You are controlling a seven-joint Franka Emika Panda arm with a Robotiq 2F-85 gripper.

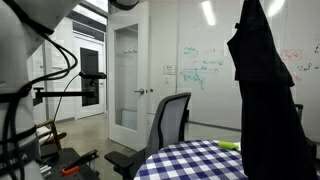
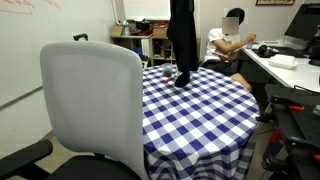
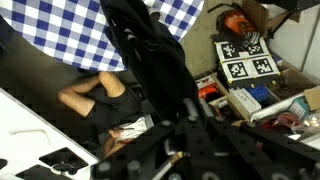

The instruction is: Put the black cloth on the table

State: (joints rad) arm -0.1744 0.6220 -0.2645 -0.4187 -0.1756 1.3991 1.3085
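Gripper: seen only in the wrist view, the gripper (image 3: 188, 112) enters from 6 o'clock. Its jaws are clamped on a bunch of the black cloth (black on black, so the fingertips themselves are hard to pick out).

Black cloth, wrist view: the black cloth (image 3: 150, 50) runs out of the jaws toward 11 o'clock as a thick, twisted band.

Black cloth, exterior views: the black cloth (image 1: 265, 90) hangs as a long drape from above the 12 o'clock edge of the picture. The same shows from the opposite side (image 2: 182, 35).

Cloth against gripper: held at its upper end, with the rest hanging straight down below the gripper.

Cloth's lower end: a small heap (image 2: 182, 78) touches the table near the tabletop's far, 12 o'clock edge.

Table: the table (image 2: 205, 115) has a blue-and-white checked cover. It lies at 6 o'clock in an exterior view (image 1: 190, 162) and at 11 o'clock in the wrist view (image 3: 90, 25).

Office chair: the grey office chair (image 1: 168, 120) stands at the table's 9 o'clock side, and its back (image 2: 90, 105) fills the 8 o'clock part of an exterior view.

Person: a seated person (image 2: 230, 40) is beyond the table at 1 o'clock.

Marker boxes: boxes with black-and-white markers (image 3: 245, 60) lie at 2 o'clock in the wrist view.

Small yellow-green object: the small yellow-green object (image 1: 230, 146) lies on the table just beside the cloth. I cannot tell what it is.
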